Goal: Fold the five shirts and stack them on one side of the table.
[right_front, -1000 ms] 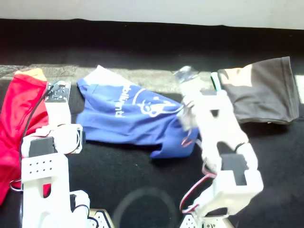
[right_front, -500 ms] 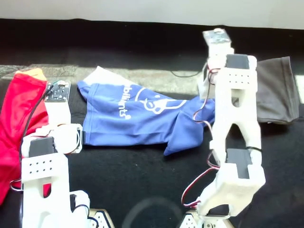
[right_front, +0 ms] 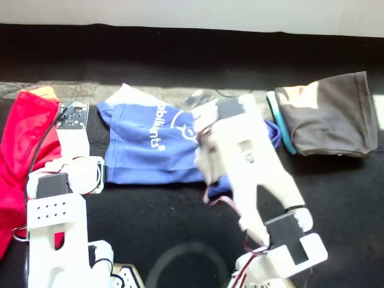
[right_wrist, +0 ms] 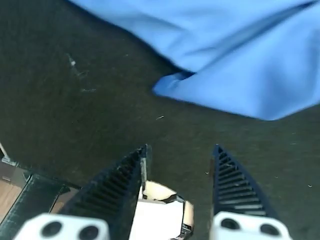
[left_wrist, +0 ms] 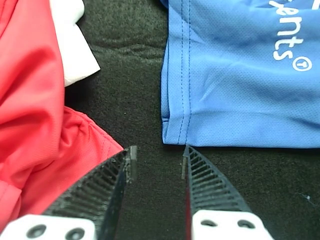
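Note:
A blue shirt point(right_front: 150, 144) with white print lies spread across the middle of the black table. My right arm point(right_front: 240, 156) hangs blurred over its right part. My right gripper point(right_wrist: 181, 152) is open above bare black cloth, a short way from a folded edge of the blue shirt point(right_wrist: 225, 55). My left gripper point(left_wrist: 158, 157) is open and holds nothing, its tips just short of a hem corner of the blue shirt point(left_wrist: 235, 75). A red shirt point(left_wrist: 35, 110) lies bunched beside it, at the table's left point(right_front: 21, 150). Dark grey folded shirts point(right_front: 330, 114) sit at the right.
A white cloth point(left_wrist: 75, 50) pokes out between the red and blue shirts. A teal edge point(right_front: 279, 120) shows on the left side of the dark stack. The black table point(right_front: 150, 210) ends at a light wall behind. My left arm point(right_front: 57, 198) stands at the front left.
My right arm went out toward the dark stack, drawing the blue shirt's right side with it, then swung back left over the shirt. The left arm kept still.

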Controlling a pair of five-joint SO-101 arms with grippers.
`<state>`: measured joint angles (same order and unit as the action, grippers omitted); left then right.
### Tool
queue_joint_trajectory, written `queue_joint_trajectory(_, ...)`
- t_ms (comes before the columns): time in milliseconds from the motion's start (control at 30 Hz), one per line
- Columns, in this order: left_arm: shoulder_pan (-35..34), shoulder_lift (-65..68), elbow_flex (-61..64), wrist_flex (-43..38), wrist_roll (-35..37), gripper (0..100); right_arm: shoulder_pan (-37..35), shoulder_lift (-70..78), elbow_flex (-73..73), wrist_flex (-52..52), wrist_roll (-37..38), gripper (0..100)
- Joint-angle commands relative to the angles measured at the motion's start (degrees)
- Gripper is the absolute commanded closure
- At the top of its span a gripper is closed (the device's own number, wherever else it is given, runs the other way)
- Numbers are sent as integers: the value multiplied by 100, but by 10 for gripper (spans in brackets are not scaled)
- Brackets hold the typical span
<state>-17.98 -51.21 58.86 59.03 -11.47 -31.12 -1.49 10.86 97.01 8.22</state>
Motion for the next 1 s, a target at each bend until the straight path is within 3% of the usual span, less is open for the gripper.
queue_joint_trajectory(0, -48, -92, -22, -88, -26, 837, -400, -215, 593, -637, -457, 803)
queue_joint_trajectory(367, -66, -92, -22, -70, -26, 838, -382, 1226, 769, -1560, -809, 803)
queue_joint_trajectory(667, -75, -92, -22, -97, -26, 837, 541, 1420, 637, -1965, -791, 810)
queue_joint_trajectory(833, -48, -92, -22, -97, -26, 837, 1226, 1420, 418, -1965, -782, 981)
queue_joint_trajectory(967, -40, -92, -22, -97, -26, 837, 1675, 1411, 110, -1648, -774, 991)
